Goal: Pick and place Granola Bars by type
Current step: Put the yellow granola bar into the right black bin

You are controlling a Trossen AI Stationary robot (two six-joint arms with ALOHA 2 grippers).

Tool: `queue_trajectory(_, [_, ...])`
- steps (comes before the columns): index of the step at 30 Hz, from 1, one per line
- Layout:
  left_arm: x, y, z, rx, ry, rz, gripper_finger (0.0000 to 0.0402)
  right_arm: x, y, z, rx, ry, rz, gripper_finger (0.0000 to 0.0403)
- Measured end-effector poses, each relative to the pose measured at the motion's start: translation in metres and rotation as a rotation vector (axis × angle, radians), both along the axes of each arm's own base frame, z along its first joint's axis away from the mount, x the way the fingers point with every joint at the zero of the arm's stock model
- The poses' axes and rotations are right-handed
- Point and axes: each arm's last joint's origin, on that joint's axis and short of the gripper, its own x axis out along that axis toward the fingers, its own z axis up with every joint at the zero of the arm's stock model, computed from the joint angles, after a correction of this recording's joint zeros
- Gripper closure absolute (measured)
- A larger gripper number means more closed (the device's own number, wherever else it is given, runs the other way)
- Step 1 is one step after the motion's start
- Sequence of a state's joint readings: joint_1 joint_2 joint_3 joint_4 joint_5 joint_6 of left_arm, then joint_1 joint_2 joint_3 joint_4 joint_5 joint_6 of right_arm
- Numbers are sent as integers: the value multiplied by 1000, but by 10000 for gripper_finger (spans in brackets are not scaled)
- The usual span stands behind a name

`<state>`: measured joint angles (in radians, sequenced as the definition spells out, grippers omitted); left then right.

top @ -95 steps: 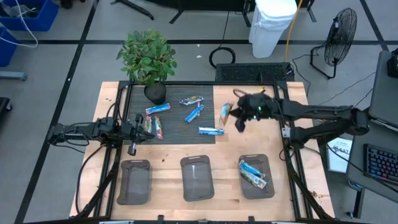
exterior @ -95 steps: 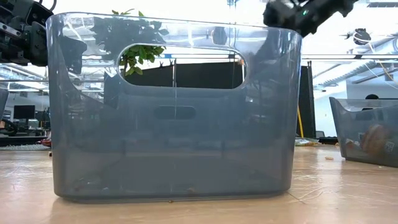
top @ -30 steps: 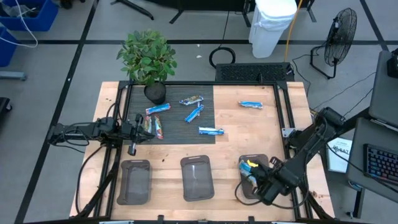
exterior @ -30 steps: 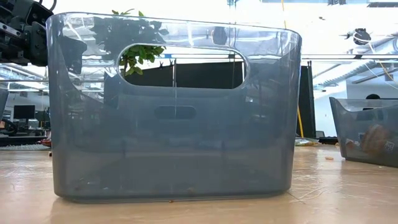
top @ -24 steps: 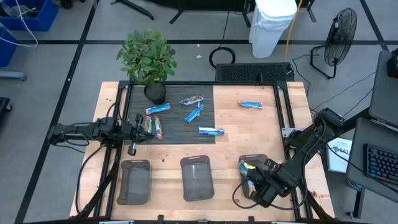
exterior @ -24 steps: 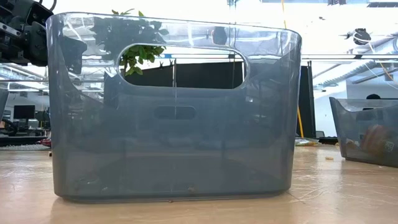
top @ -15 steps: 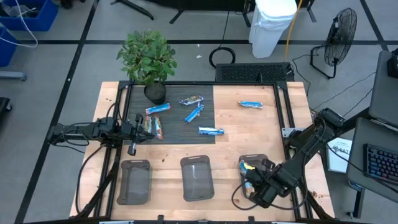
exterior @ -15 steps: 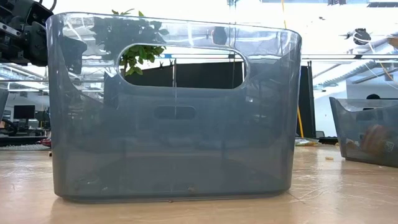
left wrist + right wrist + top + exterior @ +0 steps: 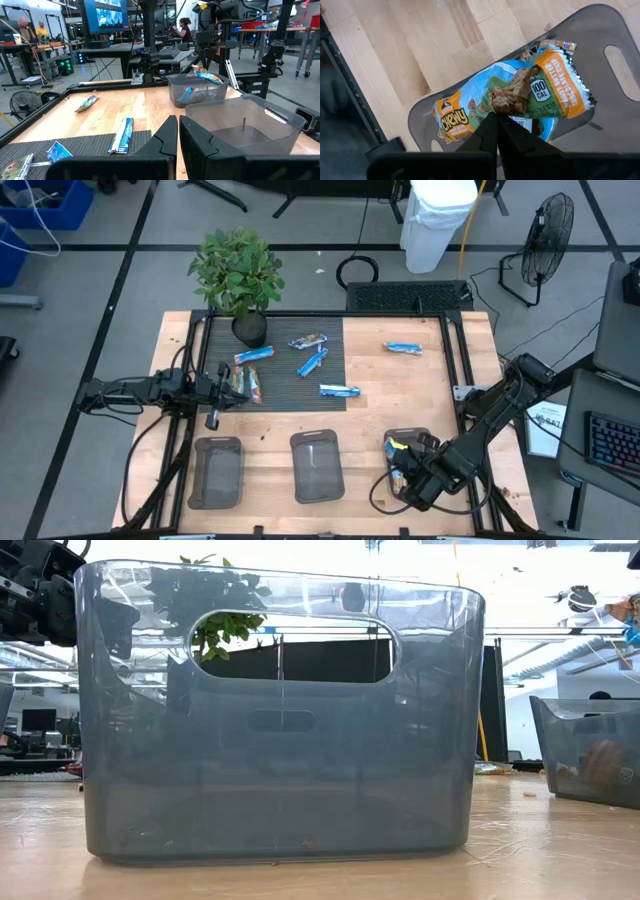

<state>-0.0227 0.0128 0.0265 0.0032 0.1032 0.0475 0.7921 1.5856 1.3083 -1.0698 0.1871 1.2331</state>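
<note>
Pale wood tabletop (image 9: 400, 400), smooth, with visible grain. Ribbed matt black mat (image 9: 275, 370), rough-looking. Three bins (image 9: 318, 467) of smoky translucent plastic, glossy, faintly scuffed. Shiny crinkled foil bar (image 9: 520, 100) pinched just above matt black plastic fingers (image 9: 487, 132), blue, green and orange print, crimped ends. More glossy foil bars (image 9: 340, 391) on mat and wood. Black metal frame (image 9: 462, 370), matt.
</note>
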Motion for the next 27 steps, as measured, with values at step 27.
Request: queue_trajectory(27, [0,0,0,0,0,0,376,0,0,0,-18,-18,-3,403])
